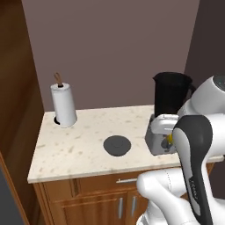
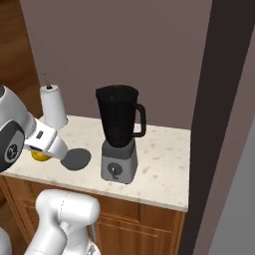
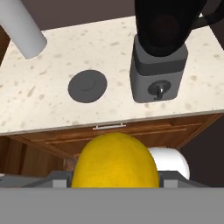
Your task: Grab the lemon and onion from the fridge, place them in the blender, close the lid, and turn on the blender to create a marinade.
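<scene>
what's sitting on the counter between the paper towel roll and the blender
The lid lies flat on the counter between the paper towel roll and the blender, apart from both, clearest in the left base view.

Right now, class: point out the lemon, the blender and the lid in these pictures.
lemon (image 3: 114, 161), hand view, middle of its yellow skin.
blender (image 2: 118, 121), right base view, front of the dark jar.
lid (image 1: 117, 144), left base view, centre of the flat disc on the counter.

In the left base view, the paper-towel roll (image 1: 63, 105) stands upper left on the tabletop (image 1: 74, 151), the lid (image 1: 117, 145) centre, the blender (image 1: 169, 110) right.
</scene>
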You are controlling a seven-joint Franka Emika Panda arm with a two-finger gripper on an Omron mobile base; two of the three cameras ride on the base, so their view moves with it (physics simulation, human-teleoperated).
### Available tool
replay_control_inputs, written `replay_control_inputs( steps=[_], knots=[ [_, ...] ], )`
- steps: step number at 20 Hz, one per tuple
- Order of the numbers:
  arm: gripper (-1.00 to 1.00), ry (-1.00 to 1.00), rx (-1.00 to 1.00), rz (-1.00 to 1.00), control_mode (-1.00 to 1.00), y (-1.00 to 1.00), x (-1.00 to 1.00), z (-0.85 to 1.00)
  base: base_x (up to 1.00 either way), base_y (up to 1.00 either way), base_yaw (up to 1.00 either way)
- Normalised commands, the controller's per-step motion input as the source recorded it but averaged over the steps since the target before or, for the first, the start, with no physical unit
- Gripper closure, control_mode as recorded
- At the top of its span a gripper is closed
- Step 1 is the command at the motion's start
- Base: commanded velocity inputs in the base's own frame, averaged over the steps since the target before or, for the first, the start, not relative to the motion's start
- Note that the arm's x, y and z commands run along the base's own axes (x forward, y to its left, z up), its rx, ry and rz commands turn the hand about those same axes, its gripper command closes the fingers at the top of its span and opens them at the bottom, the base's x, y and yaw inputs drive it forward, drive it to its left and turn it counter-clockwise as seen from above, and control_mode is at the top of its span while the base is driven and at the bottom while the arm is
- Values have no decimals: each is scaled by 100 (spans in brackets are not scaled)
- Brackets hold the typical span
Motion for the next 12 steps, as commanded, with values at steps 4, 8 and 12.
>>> replay_control_inputs(
  steps=[4, 8, 12],
  knots=[
    [100, 0, 0, 0, 100, 0, 0, 0, 8, 39, 0],
    [100, 0, 0, 0, 100, 0, 0, 0, 8, 26, 0],
    [100, 0, 0, 0, 100, 0, 0, 0, 14, 32, 0]
  ],
)
